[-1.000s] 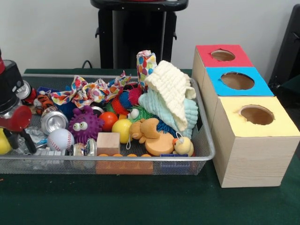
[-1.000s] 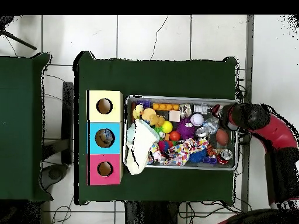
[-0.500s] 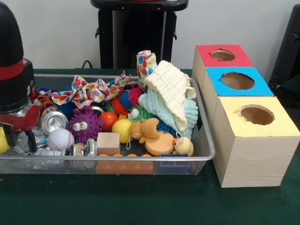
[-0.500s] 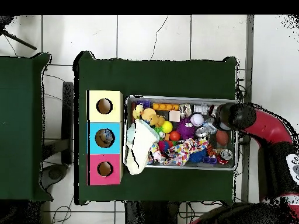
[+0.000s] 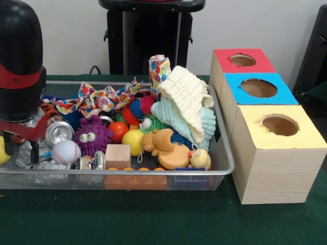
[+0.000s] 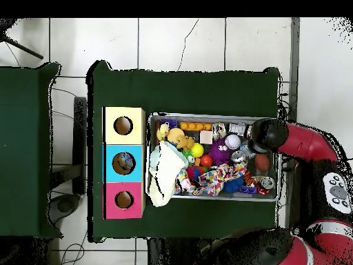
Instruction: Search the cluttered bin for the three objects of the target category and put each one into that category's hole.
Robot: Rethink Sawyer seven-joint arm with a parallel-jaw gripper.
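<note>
My gripper (image 5: 21,154) hangs open over the left end of the wire mesh bin (image 5: 225,168), its fingers lowered on either side of a crumpled silver can (image 5: 22,152). Another silver can (image 5: 59,131) and a baseball (image 5: 65,151) lie just to its right. In the overhead view the gripper (image 6: 264,136) is at the right end of the bin (image 6: 215,116). Right of the bin stand three wooden boxes with round holes: red (image 5: 243,60), blue (image 5: 259,88) and yellow (image 5: 280,125).
The bin also holds a purple spiky ball (image 5: 93,135), an orange ball (image 5: 118,130), a yellow ball (image 5: 133,140), a wooden block (image 5: 118,155), an orange plush toy (image 5: 163,145), a small duck (image 5: 200,159), a cream cloth (image 5: 186,102) and a colourful cloth (image 5: 97,99).
The arm has swung in over the bin's end, toward its front side, and the gripper has risen a little. Nothing in the bin has visibly shifted.
</note>
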